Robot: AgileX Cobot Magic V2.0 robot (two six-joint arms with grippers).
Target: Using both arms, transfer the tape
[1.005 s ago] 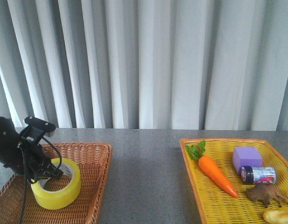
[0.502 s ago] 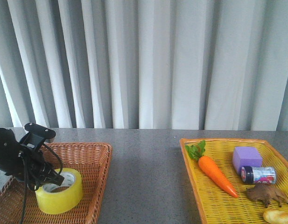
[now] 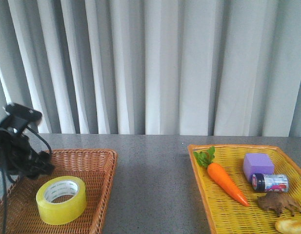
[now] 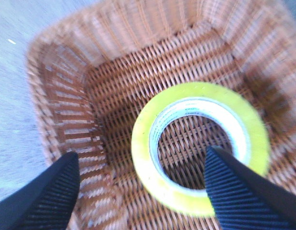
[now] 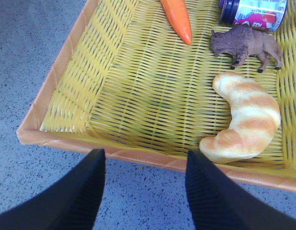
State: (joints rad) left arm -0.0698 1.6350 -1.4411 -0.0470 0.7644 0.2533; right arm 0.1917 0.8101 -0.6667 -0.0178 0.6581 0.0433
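Tape (image 3: pixel 61 199) lies flat in the brown wicker basket (image 3: pixel 99 195); left tool (image 4: pixel 140 189) hangs above it, released and holding nothing. Right tool (image 5: pixel 143 187), also released, sits over the yellow tray (image 5: pixel 52 86) edge. To grip well: drop left tool straight down w/ one finger inside the core, one outside the wall, then clench.

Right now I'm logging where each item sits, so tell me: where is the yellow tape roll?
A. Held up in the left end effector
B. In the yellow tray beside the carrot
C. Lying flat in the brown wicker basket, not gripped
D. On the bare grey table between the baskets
C: the tape lies flat on the floor of the brown wicker basket, and the left end effector is open above it, its fingers not closed on the roll.
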